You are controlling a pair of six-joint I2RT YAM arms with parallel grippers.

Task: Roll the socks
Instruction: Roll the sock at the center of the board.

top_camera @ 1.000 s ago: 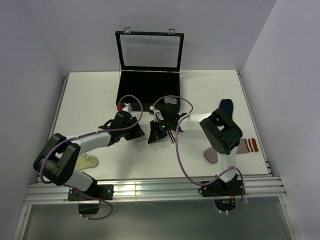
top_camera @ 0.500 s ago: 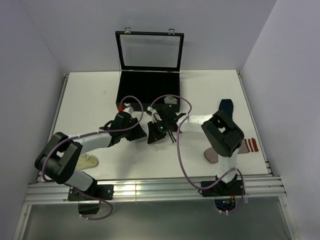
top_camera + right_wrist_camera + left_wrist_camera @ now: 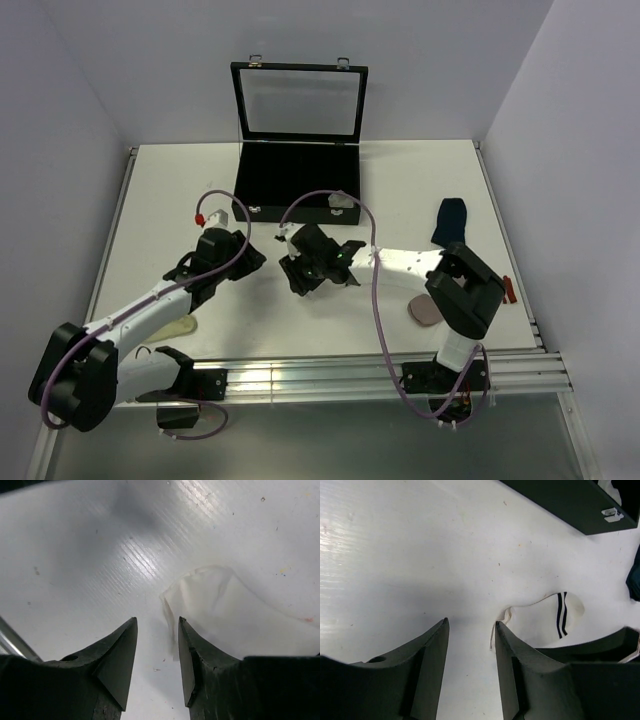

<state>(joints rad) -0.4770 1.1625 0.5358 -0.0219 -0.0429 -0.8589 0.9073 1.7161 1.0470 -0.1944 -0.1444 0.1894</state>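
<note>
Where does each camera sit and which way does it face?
Top: above and behind both arms, looking down on them, table and case.
Left wrist: on that arm, looking down past the left end effector at the striped sock.
Right wrist: likewise, past the right end effector at white fabric.
Wrist views seemingly share that sock.

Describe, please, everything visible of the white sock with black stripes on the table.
The white fabric sock with two thin black cuff stripes lies flat, not rolled, on the white table. It looks soft and slightly wrinkled, with one edge curled up a little. The stripes cross it near one end. It sits just ahead of the open left gripper, partly hidden behind one finger; that finger does not touch it. The open right gripper holds nothing.
</note>
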